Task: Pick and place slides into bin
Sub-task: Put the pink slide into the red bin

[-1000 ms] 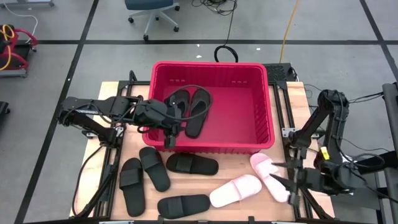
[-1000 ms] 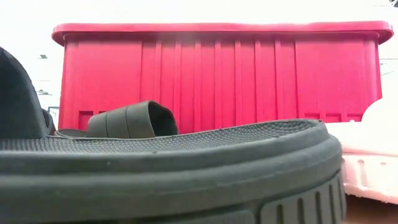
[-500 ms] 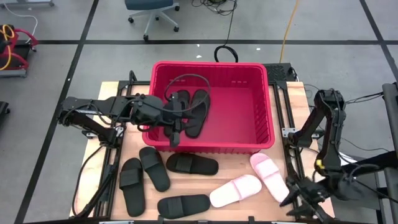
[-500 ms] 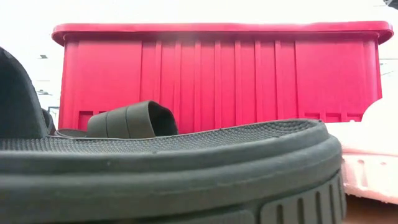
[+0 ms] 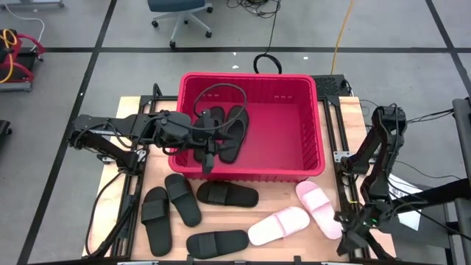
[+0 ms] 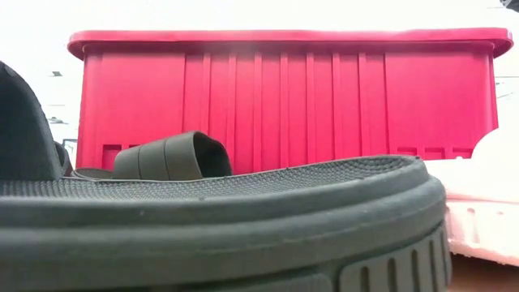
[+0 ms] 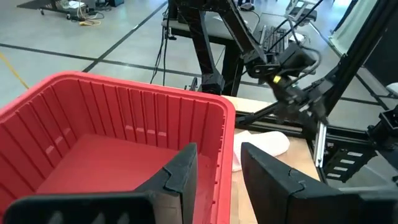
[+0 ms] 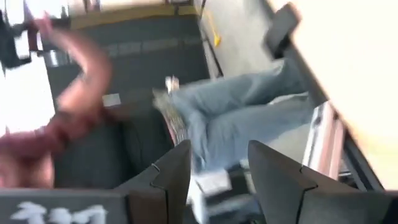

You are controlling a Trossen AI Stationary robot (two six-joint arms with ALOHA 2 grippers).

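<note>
The red bin [image 5: 309,125] stands at the table's far middle, and two black slides [image 5: 224,131] lie side by side on its floor at the left. My left gripper [image 5: 207,163] hangs open and empty over the bin's near wall, and its fingers also show in the left wrist view [image 7: 217,180]. Several black slides [image 5: 182,199] and two pink slides [image 5: 278,224] lie flat on the table in front of the bin. My right gripper [image 5: 349,244] is open and empty over the table's near right part, and its wrist view [image 8: 217,180] faces the room.
The low view shows a black slide's sole [image 6: 243,227] filling the foreground, another black slide's strap [image 6: 170,154], and the bin's near wall [image 6: 284,97]. A person's legs [image 8: 249,118] and an arm [image 8: 74,93] show beyond the table. A cable loop [image 5: 221,92] arches over the bin.
My right gripper has swung away from the pink slides, toward the table's near edge, still over the near right part, turning to face the room. My left gripper has shifted a little to the right over the bin's near wall.
</note>
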